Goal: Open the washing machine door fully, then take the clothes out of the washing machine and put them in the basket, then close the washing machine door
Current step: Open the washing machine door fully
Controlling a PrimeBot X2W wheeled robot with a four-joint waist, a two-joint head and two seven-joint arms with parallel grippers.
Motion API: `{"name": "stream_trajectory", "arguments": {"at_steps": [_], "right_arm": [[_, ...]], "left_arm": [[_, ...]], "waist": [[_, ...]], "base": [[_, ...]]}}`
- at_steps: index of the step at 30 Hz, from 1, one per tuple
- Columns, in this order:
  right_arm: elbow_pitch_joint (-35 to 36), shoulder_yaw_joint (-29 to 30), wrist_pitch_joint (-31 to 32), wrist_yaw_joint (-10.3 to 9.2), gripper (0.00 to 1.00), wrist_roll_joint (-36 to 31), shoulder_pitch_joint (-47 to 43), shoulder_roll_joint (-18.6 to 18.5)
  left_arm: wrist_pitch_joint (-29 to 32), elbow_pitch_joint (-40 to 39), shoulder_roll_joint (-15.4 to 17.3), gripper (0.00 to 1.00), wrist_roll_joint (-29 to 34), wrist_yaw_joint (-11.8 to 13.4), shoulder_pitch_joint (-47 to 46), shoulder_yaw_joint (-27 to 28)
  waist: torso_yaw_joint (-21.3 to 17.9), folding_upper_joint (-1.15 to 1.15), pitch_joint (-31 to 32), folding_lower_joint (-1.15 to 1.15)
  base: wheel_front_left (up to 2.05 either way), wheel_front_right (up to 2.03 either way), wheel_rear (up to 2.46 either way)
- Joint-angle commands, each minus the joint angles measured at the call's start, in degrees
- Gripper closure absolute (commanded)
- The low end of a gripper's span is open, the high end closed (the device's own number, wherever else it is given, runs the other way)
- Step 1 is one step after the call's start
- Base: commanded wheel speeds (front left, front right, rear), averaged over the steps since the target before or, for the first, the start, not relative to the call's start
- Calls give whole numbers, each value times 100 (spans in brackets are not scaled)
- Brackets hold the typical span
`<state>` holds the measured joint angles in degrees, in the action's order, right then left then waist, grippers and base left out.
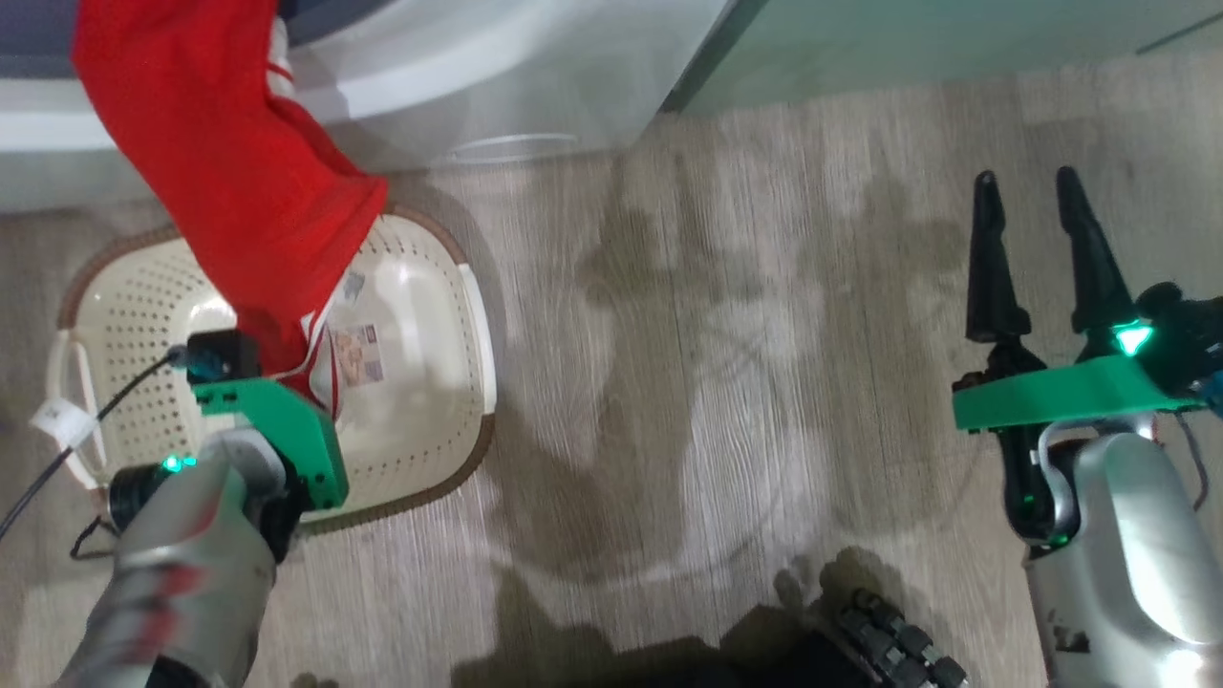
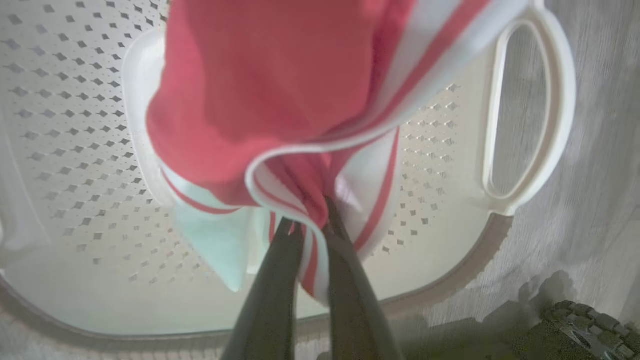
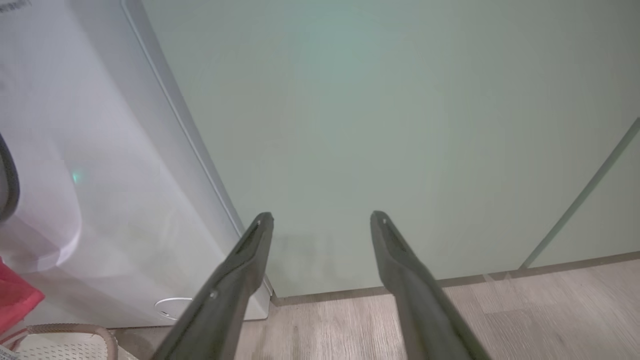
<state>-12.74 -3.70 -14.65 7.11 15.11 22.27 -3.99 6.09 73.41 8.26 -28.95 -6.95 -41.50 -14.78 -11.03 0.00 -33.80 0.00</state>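
Big white washing machine (image 1: 535, 76) along the top, and on the floor below it the basket (image 1: 134, 296), mouth up. The clothes (image 1: 220, 162) stretch from the machine's front down over the basket, their top end out of frame, so whether they've cleared the drum I can't tell. The left gripper (image 2: 307, 222) is pinched tight on the fabric above the basket. The right gripper (image 1: 1025, 191) is spread wide, empty, well apart. It looks like the unloading step: next, let go of the garment over the basket.
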Motion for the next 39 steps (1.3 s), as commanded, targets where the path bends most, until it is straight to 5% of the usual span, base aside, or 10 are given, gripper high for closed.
{"name": "stream_trajectory", "arguments": {"at_steps": [1, 10, 11, 12, 13, 30, 39], "right_arm": [[179, -61, -35, 37, 0, -33, -61, -77], [178, 30, -35, 37, 0, -57, 3, -101], [178, 44, -35, 37, 0, -48, 7, -99], [159, 61, -35, 37, 0, -43, -6, -105], [147, 54, -35, 37, 0, -45, -17, -109], [-163, -83, -35, 37, 0, -25, -677, -39], [-227, -173, -35, 37, 0, 3, -1106, 21]], "left_arm": [[-24, 10, 161, 100, -49, 41, 4, 163], [-156, 43, 78, 100, -232, -3, -3, 205], [-225, 45, 71, 78, -257, 7, 22, 225], [-362, 47, 32, 25, -308, 0, 76, 252], [-437, 48, 19, 0, -324, -5, 88, 255], [-2063, -260, 225, 0, -290, -52, 431, 11], [-2107, -2286, 653, 0, 46, 132, 1465, 797]], "waist": [[-10, 0, -178, 0], [71, 0, -179, 0], [80, 0, -142, 0], [106, 0, -43, 0], [116, 0, 14, 0], [305, 0, 1730, 0], [303, 0, 2474, 0]], "base": [[0, 0, 0], [0, 0, 0], [0, 0, 0], [0, 0, 0], [0, 0, 0], [0, 0, 0], [0, 0, 0]]}}
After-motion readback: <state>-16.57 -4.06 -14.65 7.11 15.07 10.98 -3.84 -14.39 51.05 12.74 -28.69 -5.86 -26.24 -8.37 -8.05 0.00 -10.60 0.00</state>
